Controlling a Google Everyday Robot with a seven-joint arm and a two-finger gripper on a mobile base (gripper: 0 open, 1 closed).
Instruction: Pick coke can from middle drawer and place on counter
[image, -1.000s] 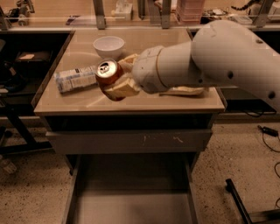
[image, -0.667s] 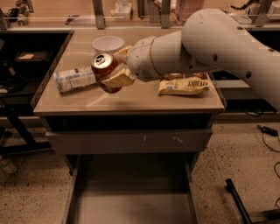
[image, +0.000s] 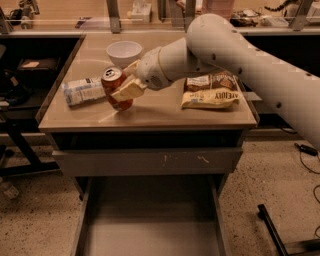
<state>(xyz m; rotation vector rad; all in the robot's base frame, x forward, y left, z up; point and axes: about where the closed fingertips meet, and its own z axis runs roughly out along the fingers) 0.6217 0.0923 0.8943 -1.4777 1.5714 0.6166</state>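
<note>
Gripper: pale two-finger gripper (image: 126, 82), pinching the can's sides, over the left of the glossy beige-tan worktop (image: 160, 107).
Can: small red soda can (image: 112, 79), tilted, base low over the worktop, apparently for setting down; just beside the lying clear plastic bottle (image: 82, 91).
Drawer: wide grey metal drawer (image: 150, 225), pulled open below, without the can.

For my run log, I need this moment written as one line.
stage: placing | gripper: above glossy beige counter, fingers shut on small red coke can | can: tilted | grey middle drawer: open
</note>
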